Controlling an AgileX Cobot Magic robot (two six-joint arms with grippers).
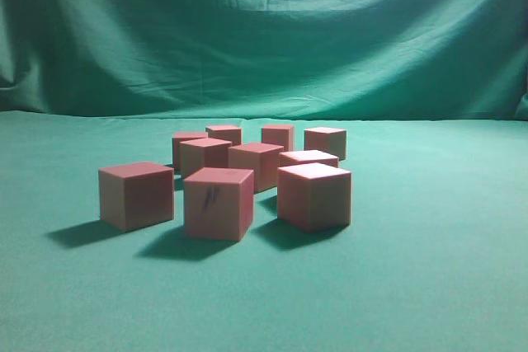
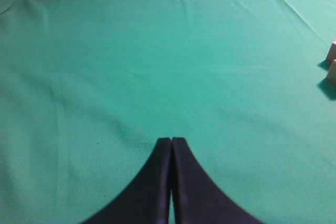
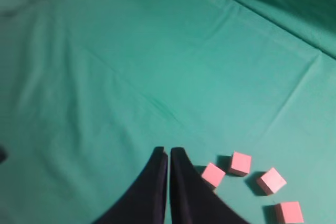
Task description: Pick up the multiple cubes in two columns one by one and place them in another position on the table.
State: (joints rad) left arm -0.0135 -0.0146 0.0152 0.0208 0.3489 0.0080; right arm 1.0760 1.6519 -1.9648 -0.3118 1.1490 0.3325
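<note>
Covering the table (image 1: 445, 269), creased green cloth meets a draped backdrop (image 1: 264, 30).

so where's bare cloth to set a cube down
Wide bare table lies right of the cubes and in front of them, and also left of the leftmost cube. The cluster itself is crowded, with narrow gaps.

Both grippers, L (image 2: 171, 141) & R (image 3: 168, 150), jaws together, empty.

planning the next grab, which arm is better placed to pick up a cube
Right, probably. The right gripper, shut and empty, hangs beside four cubes in its wrist view. The left gripper, also shut, faces bare table with cubes only at its frame edge.
</note>
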